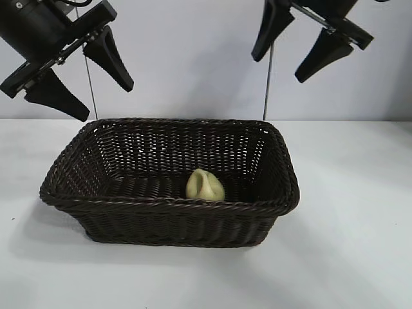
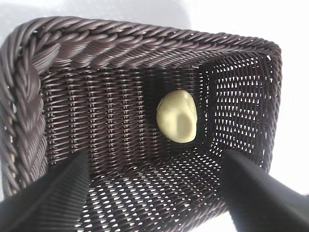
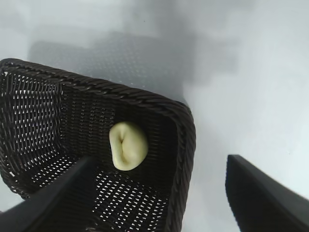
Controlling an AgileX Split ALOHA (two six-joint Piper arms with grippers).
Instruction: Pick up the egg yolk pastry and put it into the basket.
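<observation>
So your egg yolk pastry (image 1: 205, 185) is sitting inside the basket (image 1: 168, 205), on the floor near its front wall, dent showing. Your left gripper (image 1: 78, 82) hangs above the basket's left end, jaws spread, nothing in them. Your right gripper (image 1: 291, 53) is up over the right end, also spread and empty.

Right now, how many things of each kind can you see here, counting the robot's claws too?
Egg yolk pastry: 1, pale yellow, lying inside the basket.
Basket: 1, dark brown wicker, on the white table.
Grippers: 2, both black and open, holding nothing: left gripper and right gripper, above the basket.
Total: 4 things on or above the table.
</observation>
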